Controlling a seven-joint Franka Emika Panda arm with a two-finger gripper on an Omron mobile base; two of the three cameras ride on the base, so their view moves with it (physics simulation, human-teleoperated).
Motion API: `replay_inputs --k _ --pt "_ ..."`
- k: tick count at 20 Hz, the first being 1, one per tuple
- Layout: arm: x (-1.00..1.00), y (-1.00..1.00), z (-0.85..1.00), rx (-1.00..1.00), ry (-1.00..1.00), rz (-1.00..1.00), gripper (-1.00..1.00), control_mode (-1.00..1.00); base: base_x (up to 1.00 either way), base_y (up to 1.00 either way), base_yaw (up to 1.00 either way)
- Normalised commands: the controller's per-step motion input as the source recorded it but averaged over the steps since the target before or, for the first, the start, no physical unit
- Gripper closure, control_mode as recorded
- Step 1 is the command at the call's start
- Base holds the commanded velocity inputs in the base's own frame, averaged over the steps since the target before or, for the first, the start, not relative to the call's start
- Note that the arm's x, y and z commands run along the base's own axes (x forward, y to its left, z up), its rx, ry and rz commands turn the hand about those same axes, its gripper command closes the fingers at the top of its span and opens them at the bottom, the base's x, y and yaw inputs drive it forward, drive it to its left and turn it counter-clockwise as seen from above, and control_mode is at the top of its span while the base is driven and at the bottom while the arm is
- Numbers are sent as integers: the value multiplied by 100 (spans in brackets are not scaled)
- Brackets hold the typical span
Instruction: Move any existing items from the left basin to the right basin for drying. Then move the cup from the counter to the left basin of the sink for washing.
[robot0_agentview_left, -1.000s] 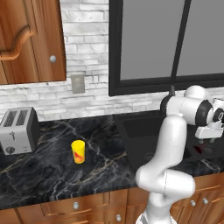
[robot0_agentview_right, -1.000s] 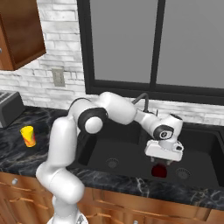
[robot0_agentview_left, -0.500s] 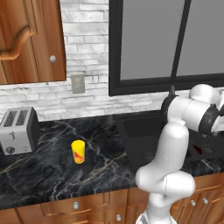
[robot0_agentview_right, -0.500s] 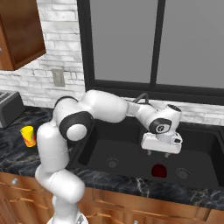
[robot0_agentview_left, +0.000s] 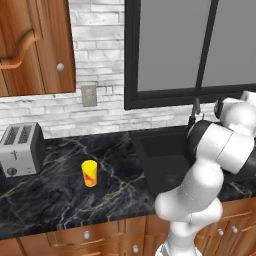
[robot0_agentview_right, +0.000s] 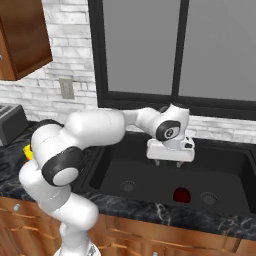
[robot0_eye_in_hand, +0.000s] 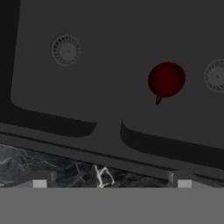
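dark red and round, the small bowl-like object (robot0_eye_in_hand: 166, 79) lies on the floor of the matte black right basin (robot0_agentview_right: 225, 170), beside its drain. the white arm's two-finger gripper (robot0_agentview_right: 169, 161) hangs above the sink with fingers spread, empty. the small yellow cylindrical cup (robot0_agentview_left: 89, 173) stands on the black marble counter (robot0_agentview_left: 60, 200); it looks light, rigid and smooth, best pinched across its sides near the rim.

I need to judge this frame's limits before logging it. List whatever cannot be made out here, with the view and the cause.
- Dark red object, left base view: hidden behind the arm.
- Toaster: cut off by the left edge of the right base view.
- Yellow cup: mostly hidden behind the arm in the right base view; whole in the left base view.
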Motion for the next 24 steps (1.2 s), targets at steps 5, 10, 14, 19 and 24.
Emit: replay_inputs --k 5,10,14,19,24 --pt "-19 59 51 -8 0 0 -100 -100 0 0 0" --pt "-20 67 37 -5 0 0 -100 -100 0 0 0" --pt "-18 75 25 -4 1 0 -100 -100 0 0 0" --pt "-17 75 21 -2 4 -1 -100 -100 0 0 0" --pt "-15 69 20 -2 5 -1 -100 -100 0 0 0"
